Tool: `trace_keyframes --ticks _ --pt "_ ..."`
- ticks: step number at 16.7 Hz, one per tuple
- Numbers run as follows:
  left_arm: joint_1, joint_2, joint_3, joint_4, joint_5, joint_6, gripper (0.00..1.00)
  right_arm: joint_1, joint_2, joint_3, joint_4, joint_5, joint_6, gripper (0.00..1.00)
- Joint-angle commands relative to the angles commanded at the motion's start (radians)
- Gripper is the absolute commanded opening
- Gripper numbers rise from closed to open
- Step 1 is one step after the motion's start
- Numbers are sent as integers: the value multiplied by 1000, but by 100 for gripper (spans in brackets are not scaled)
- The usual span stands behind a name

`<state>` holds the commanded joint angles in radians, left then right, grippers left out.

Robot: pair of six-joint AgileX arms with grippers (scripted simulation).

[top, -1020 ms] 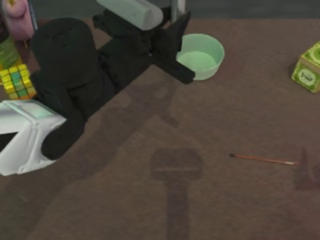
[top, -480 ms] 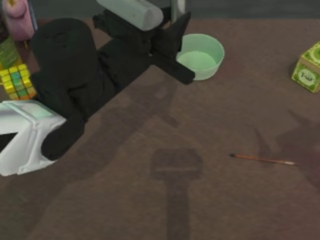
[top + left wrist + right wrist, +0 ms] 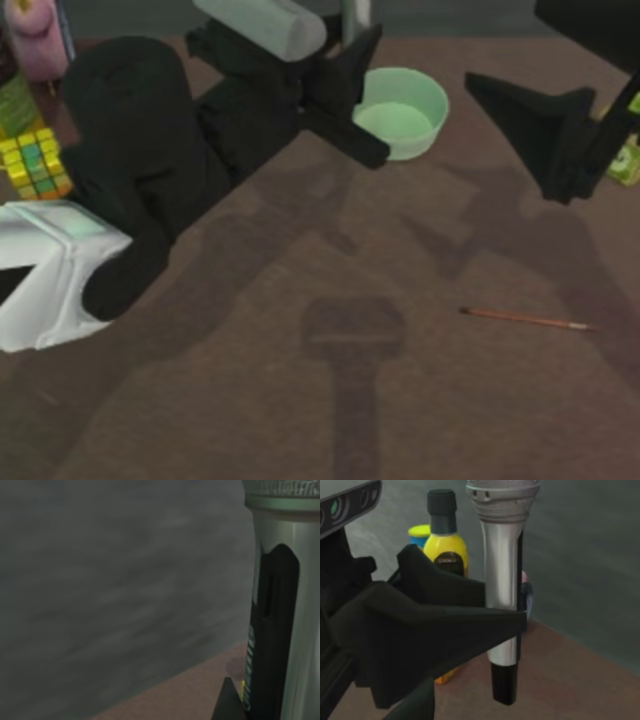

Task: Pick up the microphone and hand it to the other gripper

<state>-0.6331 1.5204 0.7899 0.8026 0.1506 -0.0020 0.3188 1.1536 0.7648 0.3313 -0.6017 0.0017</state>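
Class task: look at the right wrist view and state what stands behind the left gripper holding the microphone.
Behind the left gripper and microphone stands a yellow bottle with a black cap; a yellow-topped blue thing peeks out beside it. The gripper covers the bottle's lower part.

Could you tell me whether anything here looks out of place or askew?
Nothing stands out. The mic is held upright in the left pincer, beside the upright bowl. The right pincer hovers at the table's right, near the green box. A thin stick lies flat on the table.
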Motion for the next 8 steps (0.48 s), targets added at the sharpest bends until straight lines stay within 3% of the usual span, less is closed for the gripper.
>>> trace_keyframes --ticks 4,8 --pt "0 0 0 0 0 0 0 39 127 98 46 -73 -3 100" --pt "0 0 0 0 0 0 0 42 133 103 49 -77 -3 100"
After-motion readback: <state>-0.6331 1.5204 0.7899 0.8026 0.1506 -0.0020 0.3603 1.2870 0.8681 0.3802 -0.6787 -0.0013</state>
